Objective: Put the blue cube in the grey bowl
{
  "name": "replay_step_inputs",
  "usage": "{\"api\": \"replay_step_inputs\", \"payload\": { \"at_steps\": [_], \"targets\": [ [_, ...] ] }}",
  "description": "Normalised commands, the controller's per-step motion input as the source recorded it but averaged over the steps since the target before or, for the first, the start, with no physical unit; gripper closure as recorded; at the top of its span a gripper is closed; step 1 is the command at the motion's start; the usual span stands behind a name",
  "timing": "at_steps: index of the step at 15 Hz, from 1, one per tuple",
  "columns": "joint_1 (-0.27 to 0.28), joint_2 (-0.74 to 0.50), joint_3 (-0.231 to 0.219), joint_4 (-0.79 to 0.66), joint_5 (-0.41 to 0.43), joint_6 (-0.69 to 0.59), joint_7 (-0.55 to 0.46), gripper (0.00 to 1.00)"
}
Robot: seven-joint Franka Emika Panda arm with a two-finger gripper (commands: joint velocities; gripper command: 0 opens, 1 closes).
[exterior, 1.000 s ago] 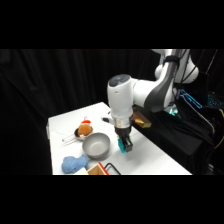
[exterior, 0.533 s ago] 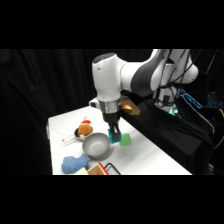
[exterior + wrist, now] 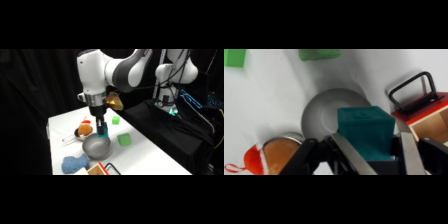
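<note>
My gripper point(image 3: 103, 133) hangs just above the grey bowl point(image 3: 95, 146), shut on the blue cube point(image 3: 103, 134). In the wrist view the teal-blue cube point(image 3: 365, 131) sits clamped between the two metal fingers point(image 3: 349, 154), close to the lens. Behind it lies the round grey bowl point(image 3: 321, 112), with nothing visible inside it. The cube is held over the bowl's far right rim in the side view.
Two light green cubes point(image 3: 123, 139) point(image 3: 115, 120) lie right of the bowl. A small dark pan holding an orange object point(image 3: 84, 129) sits behind it. A lumpy blue cloth point(image 3: 74, 163) and a red-and-wood box with a black handle point(image 3: 421, 102) are at the front.
The arm has carried the cube leftward from above the green cube to over the bowl. The gripper stays shut on it.
</note>
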Motion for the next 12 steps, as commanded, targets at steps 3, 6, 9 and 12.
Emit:
{"api": "replay_step_inputs", "payload": {
  "at_steps": [3, 6, 9, 12],
  "targets": [
    [-0.065, 0.25, -0.041, 0.27, -0.018, 0.07, -0.08, 0.74],
    [-0.025, 0.23, -0.025, 0.18, 0.001, 0.19, -0.07, 0.74],
    [0.004, 0.21, -0.022, 0.14, 0.023, 0.21, -0.06, 0.74],
    [0.008, 0.17, -0.019, 0.11, 0.059, 0.19, -0.08, 0.74]
  ]
}}
